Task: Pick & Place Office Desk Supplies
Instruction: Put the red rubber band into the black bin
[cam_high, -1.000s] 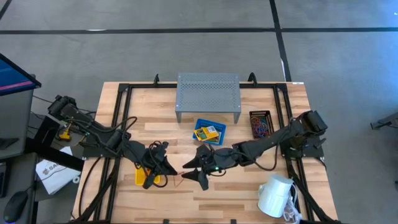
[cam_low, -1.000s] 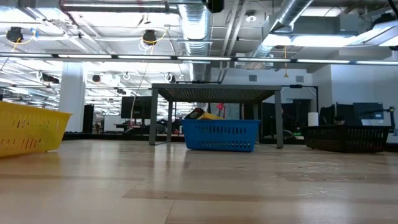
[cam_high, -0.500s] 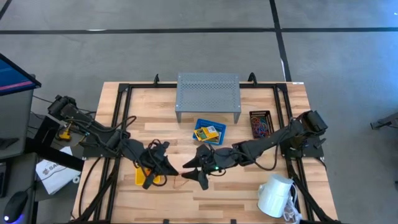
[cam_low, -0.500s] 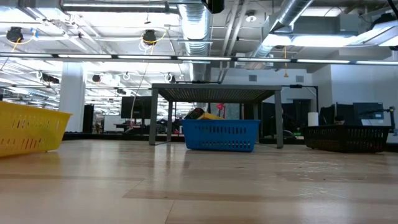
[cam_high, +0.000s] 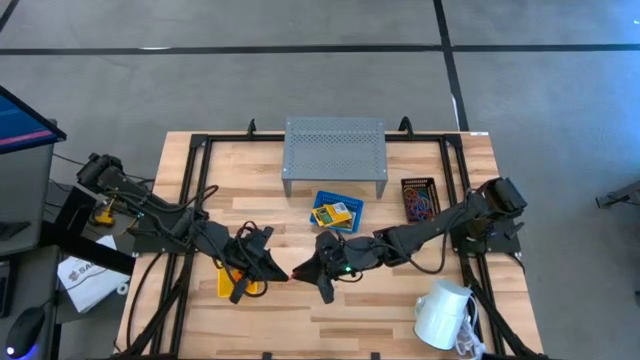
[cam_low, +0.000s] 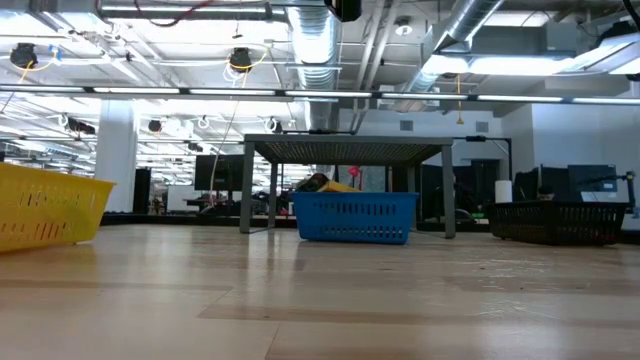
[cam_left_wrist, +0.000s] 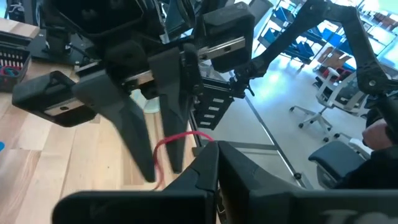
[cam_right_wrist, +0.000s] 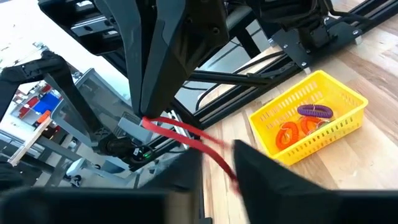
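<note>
Midair, the left gripper (cam_right_wrist: 144, 93) is pinching a red loop (cam_right_wrist: 186, 138), fingers pressed together. The right gripper (cam_left_wrist: 163, 140) is closing on its far end, seemingly a handover.

A grey concrete floor (cam_high: 300, 70) crossed by dark lines surrounds the wooden table (cam_high: 260, 200), with a monitor (cam_high: 20, 125) at one side. From table height, the room beyond is a large open workspace with a white ceiling carrying exposed ducts (cam_low: 320, 45), pipes and long strip lights (cam_low: 200, 92). A white column (cam_low: 116, 160), desks and screens (cam_low: 592, 180) stand far back, and office chairs (cam_left_wrist: 339, 155) show near bright windows.
</note>
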